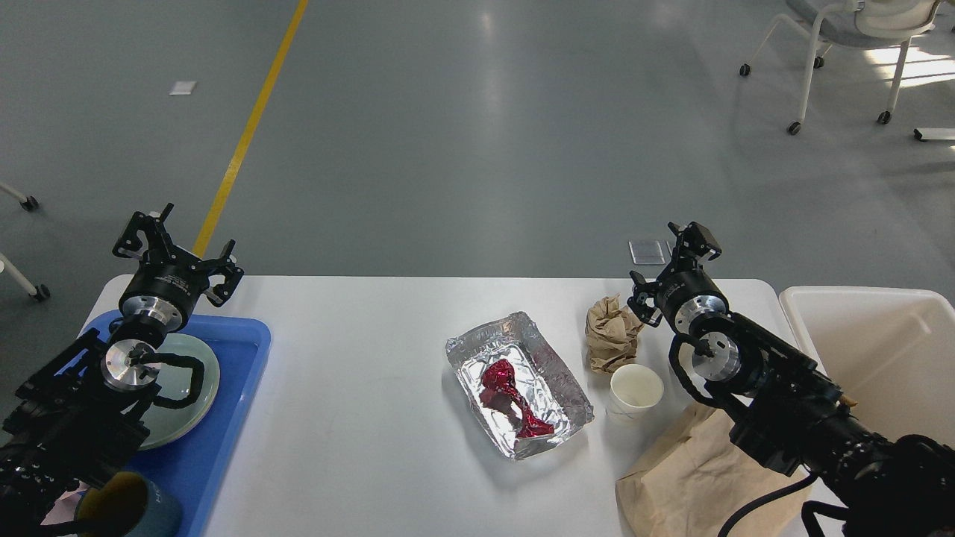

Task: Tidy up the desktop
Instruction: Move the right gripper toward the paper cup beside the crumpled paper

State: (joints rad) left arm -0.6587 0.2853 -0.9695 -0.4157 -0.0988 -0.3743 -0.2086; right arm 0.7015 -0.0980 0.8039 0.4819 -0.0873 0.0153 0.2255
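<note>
The white desktop [358, 373] carries a foil tray [518, 382] with a crumpled red wrapper [511, 395] in it. To its right lie a crumpled brown paper ball [610, 333], a white paper cup [634, 392] and a flat brown paper bag [694, 477]. My right gripper [671, 261] hovers open just right of the paper ball, holding nothing. Over the table's far left corner my left gripper [177, 250] is open and empty.
A blue tray [224, 432] at the left holds a pale green plate [183, 388] and a dark cup [127, 507]. A cream-white bin [880, 350] stands off the table's right edge. Office chairs stand on the grey floor beyond.
</note>
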